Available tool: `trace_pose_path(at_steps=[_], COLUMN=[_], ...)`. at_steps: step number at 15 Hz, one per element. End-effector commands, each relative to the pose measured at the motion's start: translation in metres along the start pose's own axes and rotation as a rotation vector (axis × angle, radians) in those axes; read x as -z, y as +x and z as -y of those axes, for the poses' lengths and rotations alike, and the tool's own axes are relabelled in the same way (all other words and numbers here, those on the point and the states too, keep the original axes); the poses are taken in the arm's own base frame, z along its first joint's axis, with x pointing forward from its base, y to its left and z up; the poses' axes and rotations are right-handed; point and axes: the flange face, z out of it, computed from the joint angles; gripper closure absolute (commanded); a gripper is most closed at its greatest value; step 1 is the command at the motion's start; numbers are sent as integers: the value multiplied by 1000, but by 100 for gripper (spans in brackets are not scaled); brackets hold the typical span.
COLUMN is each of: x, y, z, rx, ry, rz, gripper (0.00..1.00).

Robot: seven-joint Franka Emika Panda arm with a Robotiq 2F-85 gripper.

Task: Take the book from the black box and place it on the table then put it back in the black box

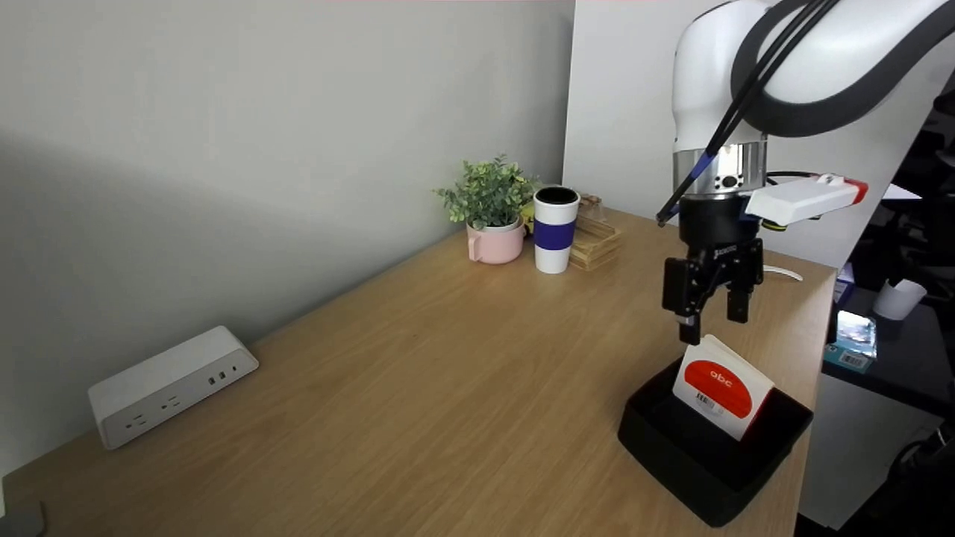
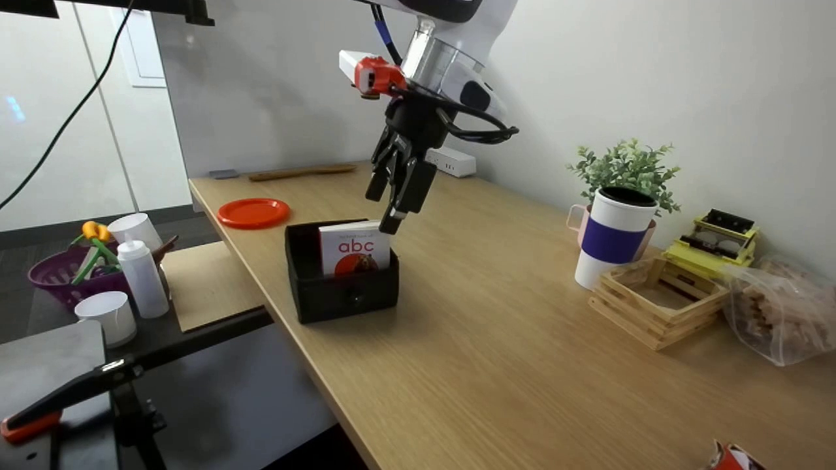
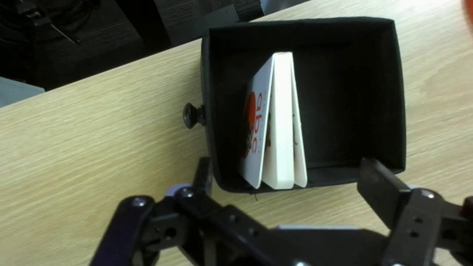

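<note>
The book (image 1: 722, 388) is white with a red-orange shape and "abc" on its cover. It stands on edge, slightly tilted, inside the black box (image 1: 675, 470), its top edge above the rim; both also show in an exterior view, the book (image 2: 356, 248) and box (image 2: 346, 300). In the wrist view the book (image 3: 283, 122) has its covers slightly spread inside the box (image 3: 347, 103), which has a knob. The box sits near the edge of the table (image 1: 448, 388). My gripper (image 1: 713, 319) is open and empty, above and apart from the book; its fingers (image 3: 288, 173) show in the wrist view.
A white power strip (image 1: 171, 388) lies by the wall. A potted plant (image 1: 492, 239), a white and blue cup (image 2: 607, 241), a wooden crate (image 2: 659, 303) and a plastic bag (image 2: 777, 313) stand along the wall. A red plate (image 2: 253, 213) lies beyond the box.
</note>
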Motion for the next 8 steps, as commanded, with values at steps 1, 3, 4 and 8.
trace_pose_path(at_steps=[1,3,4,8], x=[16,23,26,36], y=[-28,-38,-43,-64], z=[-5,-6,-6,-8], rx=[-44,-59,-66,-91], ry=[27,29,30,36], rz=[-29,-43,-50,-78], gripper=[0,0,0,0])
